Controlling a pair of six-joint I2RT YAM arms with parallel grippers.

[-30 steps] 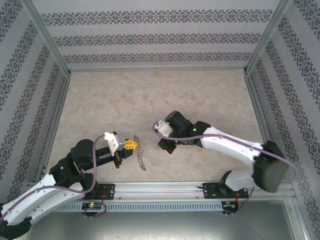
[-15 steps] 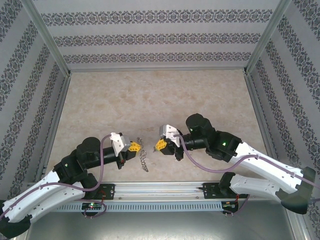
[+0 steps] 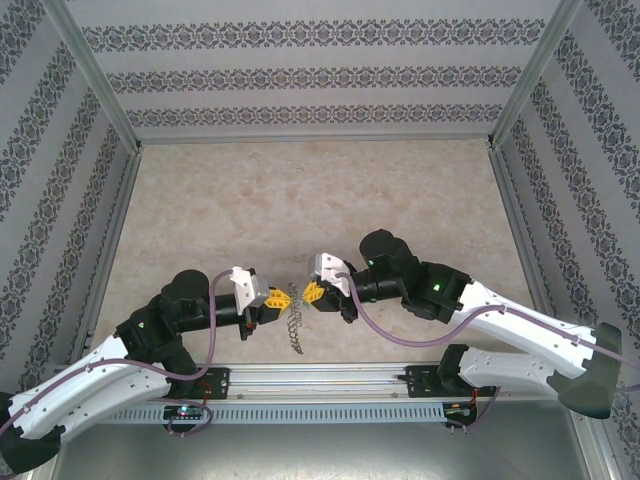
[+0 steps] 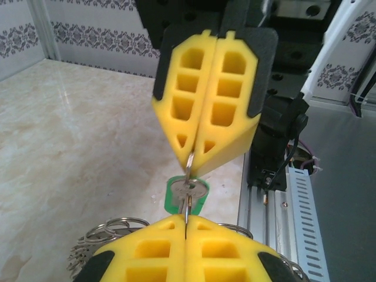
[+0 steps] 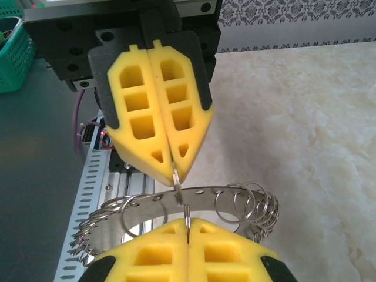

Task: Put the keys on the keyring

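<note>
- On my overhead feed, the two arms meet tip to tip over the beige marble-patterned surface point(image 3: 300, 190). They are close to its near edge and about midway along it.
- The left pincer point(image 3: 284, 297) is pressed together. Its yellow foam pads point(image 5: 147, 117) pinch the flat dark-grey metal keyring fringed with thin wire loops point(image 5: 205, 194).
- From above, the keyring's loops hang as a short chain under the two tips, trailing toward the near edge. I cannot tell whether the lowest loops touch the surface.
- The right pincer point(image 3: 312, 292) is pressed together too. It pinches the tiny key with a bright green head and thin grey metal stem point(image 4: 187, 194), and a thin grey sliver runs from its tips down to the green head.
- On the left wrist feed, the key sits between the two sets of tips, its head just above my left pads. Wire loops spill out on either side below it.
- On the right wrist feed, the keyring's band curves across between the tips, and the left tips come down onto it.
- The two pincers face each other, tips just apart.
- A silver slotted rail point(image 3: 330, 378) runs along the near edge.
</note>
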